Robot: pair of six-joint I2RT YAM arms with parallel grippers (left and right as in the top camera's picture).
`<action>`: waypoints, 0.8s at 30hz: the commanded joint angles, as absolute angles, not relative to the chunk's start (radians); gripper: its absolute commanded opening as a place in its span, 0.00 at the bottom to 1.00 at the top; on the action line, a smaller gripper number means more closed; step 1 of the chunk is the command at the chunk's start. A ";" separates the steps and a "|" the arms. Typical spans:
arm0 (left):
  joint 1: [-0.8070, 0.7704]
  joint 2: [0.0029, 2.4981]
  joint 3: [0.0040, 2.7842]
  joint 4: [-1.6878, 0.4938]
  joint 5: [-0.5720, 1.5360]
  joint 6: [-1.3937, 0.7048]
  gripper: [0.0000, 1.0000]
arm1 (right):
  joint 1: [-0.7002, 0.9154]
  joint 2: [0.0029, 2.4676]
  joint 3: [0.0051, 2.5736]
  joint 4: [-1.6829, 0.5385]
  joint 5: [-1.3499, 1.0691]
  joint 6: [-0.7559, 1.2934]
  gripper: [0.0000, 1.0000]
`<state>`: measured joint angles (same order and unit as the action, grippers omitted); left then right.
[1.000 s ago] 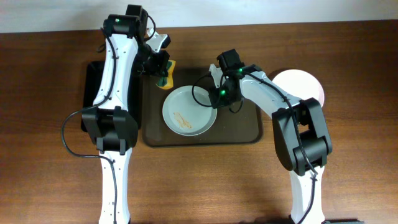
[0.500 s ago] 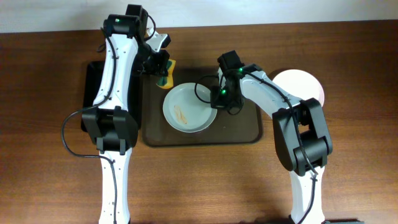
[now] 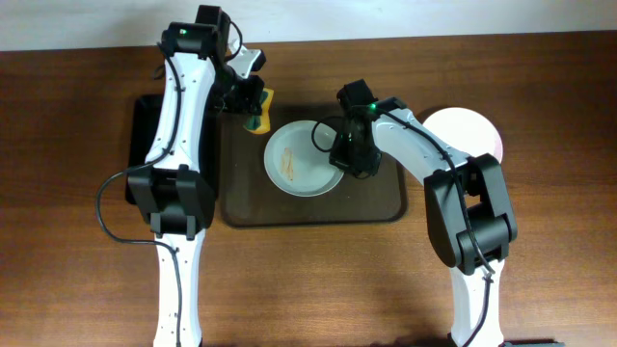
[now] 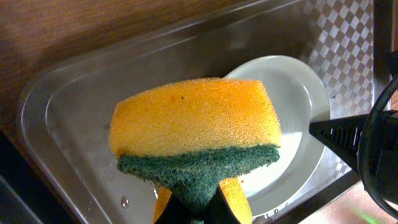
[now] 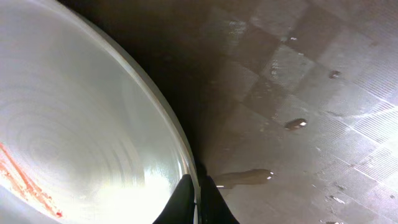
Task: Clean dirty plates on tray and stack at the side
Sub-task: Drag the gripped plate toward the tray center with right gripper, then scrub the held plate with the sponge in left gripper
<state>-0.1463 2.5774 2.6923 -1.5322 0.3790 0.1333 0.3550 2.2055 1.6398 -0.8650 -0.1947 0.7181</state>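
Observation:
A white plate (image 3: 301,161) with an orange smear (image 3: 286,174) is over the dark brown tray (image 3: 318,208), tilted. My right gripper (image 3: 339,154) is shut on its right rim. In the right wrist view the fingers pinch the rim (image 5: 199,193) of the plate (image 5: 81,118) above the wet tray (image 5: 298,93). My left gripper (image 3: 251,104) is shut on a yellow and green sponge (image 3: 258,116) over the tray's far left corner. In the left wrist view the sponge (image 4: 196,121) hangs above the tray (image 4: 68,124), apart from the plate (image 4: 295,118).
Another white plate (image 3: 468,130) lies on the wooden table to the right of the tray. A smaller black tray (image 3: 143,145) sits to the left, partly under my left arm. Water drops lie on the brown tray's floor.
My right gripper has drawn the plate a little to the right and towards the back, turning it. The left gripper and sponge have barely moved.

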 commanded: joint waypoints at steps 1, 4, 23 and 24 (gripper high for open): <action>-0.188 2.601 2.683 -1.504 0.376 0.127 0.01 | 0.330 2.234 1.617 -0.893 -0.091 0.897 0.04; -0.218 2.637 2.671 -1.477 0.376 0.116 0.01 | 0.339 2.234 1.617 -0.860 -0.118 0.897 0.04; -0.354 2.758 2.670 -1.432 0.208 0.015 0.01 | 0.240 2.234 1.617 -0.755 -0.303 0.732 0.04; -0.364 2.761 2.670 -1.428 0.209 0.010 0.01 | 0.243 2.234 1.617 -0.755 -0.303 0.732 0.04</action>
